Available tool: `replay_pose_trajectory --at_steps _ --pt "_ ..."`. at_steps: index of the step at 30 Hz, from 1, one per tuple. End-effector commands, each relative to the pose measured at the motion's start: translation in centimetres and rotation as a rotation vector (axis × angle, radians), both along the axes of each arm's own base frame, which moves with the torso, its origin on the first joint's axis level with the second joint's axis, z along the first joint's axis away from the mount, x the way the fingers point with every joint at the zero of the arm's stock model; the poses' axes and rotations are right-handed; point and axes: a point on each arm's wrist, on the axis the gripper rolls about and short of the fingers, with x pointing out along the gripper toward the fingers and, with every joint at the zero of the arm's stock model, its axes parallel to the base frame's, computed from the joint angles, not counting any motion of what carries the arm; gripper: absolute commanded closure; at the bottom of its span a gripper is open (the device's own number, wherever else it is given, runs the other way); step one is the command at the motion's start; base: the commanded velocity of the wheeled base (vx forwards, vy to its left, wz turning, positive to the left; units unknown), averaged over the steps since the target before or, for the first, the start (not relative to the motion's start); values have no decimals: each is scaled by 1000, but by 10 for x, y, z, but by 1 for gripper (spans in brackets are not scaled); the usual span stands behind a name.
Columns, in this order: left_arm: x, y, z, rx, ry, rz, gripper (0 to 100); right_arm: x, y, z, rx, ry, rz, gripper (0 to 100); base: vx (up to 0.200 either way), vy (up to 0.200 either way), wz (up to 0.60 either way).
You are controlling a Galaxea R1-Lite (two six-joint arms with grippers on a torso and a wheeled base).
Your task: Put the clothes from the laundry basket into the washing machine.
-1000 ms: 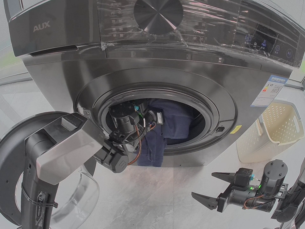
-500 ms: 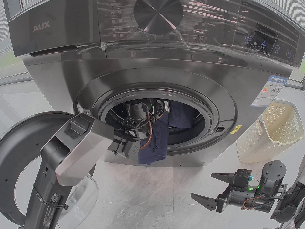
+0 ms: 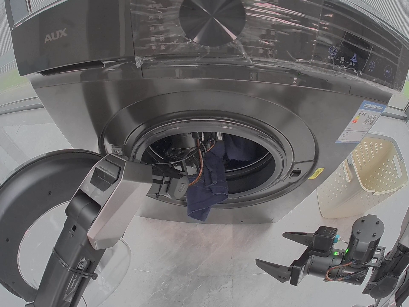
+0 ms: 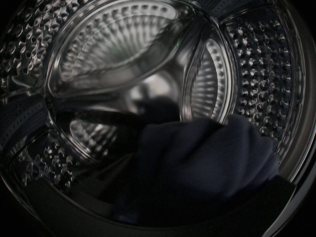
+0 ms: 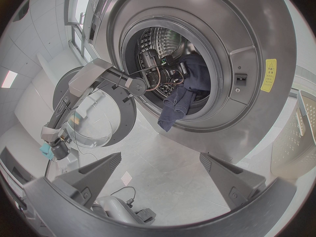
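left gripper (image 5: 179,71) inside washing machine (image 3: 255,107) drum, grip state can't tell. navy garment (image 3: 208,184) draped over door rim, part inside, tail hanging outside. right gripper (image 3: 271,248) fingers spread open, above floor (image 3: 213,256).

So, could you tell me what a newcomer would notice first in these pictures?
The dark blue garment hangs half out of the round opening of the washing machine, beside the left arm that extends into the drum. The right hand hangs open above the floor, near the cream laundry basket.
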Motion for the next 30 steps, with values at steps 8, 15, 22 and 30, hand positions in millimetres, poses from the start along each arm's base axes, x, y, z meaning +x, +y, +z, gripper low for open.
replay_pose_trajectory --at_steps 8,15,22,30 --pt "-56 11 -16 112 406 -96 0 -2 -2 -3 -14 14 2 0 0 0 0" --pt "-58 15 -36 168 490 -92 0 -3 -2 -4 -15 18 6 0 0 0 0" --pt "-51 10 -37 164 477 -97 0 -2 -1 -4 -15 16 8 0 0 0 0" --pt "-46 7 -37 160 478 -92 100 -2 -1 -3 -13 14 8 0 0 0 0"
